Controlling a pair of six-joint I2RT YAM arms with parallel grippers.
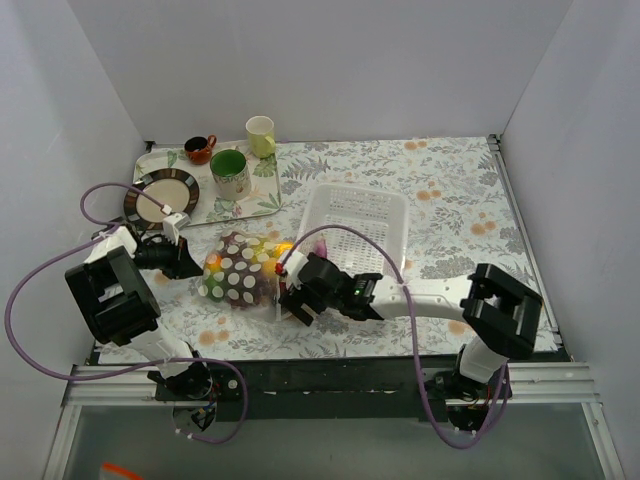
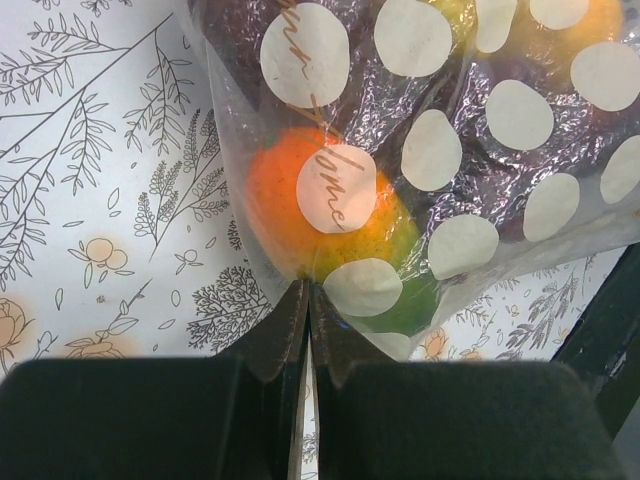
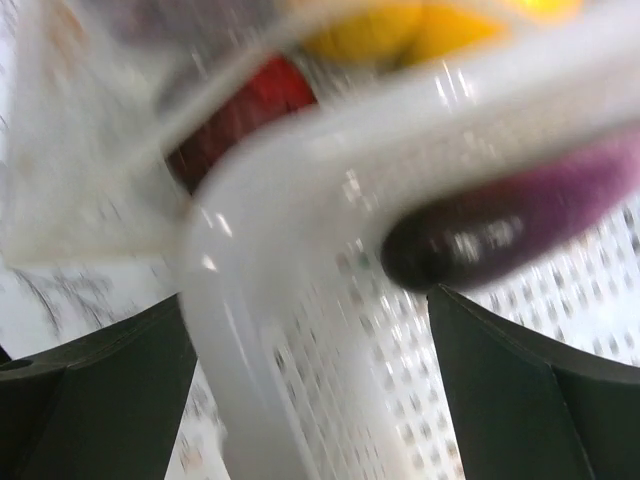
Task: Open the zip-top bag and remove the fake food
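The zip-top bag (image 1: 240,272), clear with white dots, lies on the floral cloth left of the white basket (image 1: 360,225). My left gripper (image 1: 190,262) is shut on the bag's left edge, and its jaws (image 2: 308,292) pinch the plastic just below an orange-yellow-green fruit (image 2: 325,215) inside. My right gripper (image 1: 295,297) is at the bag's right end by the basket's near-left corner. It is open (image 3: 310,340), with the basket's rim (image 3: 290,260) between the jaws. That blurred view shows a dark purple eggplant (image 3: 500,225), a red fruit (image 3: 240,115) and yellow pieces (image 3: 400,30).
A tray (image 1: 265,200) at the back left holds a striped plate (image 1: 160,195), a brown cup (image 1: 200,150), a green-lined mug (image 1: 231,175) and a pale yellow cup (image 1: 261,135). White walls enclose the table.
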